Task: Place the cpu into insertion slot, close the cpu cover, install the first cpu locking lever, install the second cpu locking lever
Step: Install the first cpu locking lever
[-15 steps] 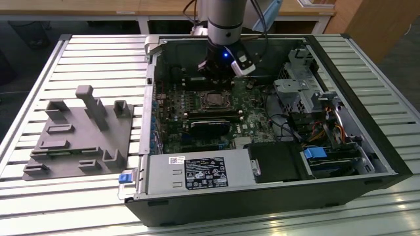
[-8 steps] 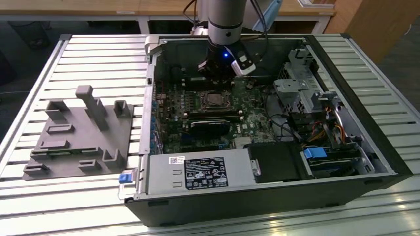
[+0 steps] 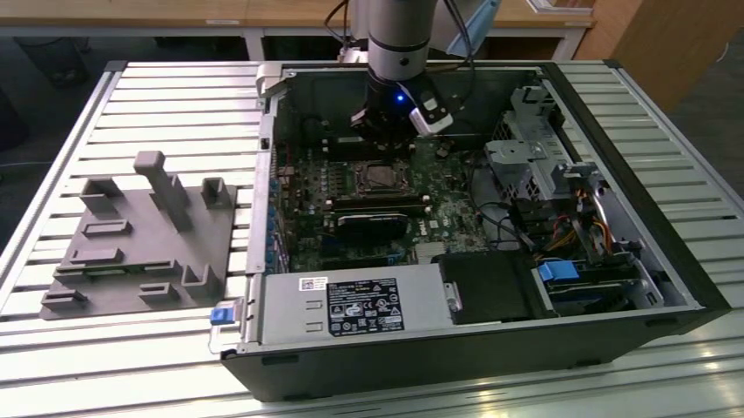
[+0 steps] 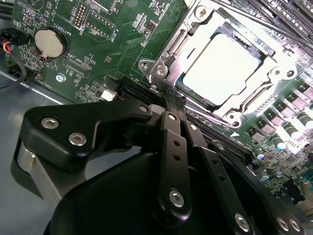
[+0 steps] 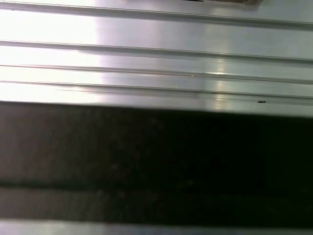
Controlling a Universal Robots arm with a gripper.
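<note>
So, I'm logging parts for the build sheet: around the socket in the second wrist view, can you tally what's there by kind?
cpu: 1
cpu cover: 1
coin cell battery: 1
green motherboard: 1
gripper: 1
Total: 5

I work in a lab or workshop: an opened computer case [image 3: 465, 226] lies on a ribbed aluminium bench [image 3: 117, 131] beside a grey printed fixture [image 3: 139, 244], with wooden desks [image 3: 174, 17] behind and my arm [image 3: 399, 35] mounted above.
</note>
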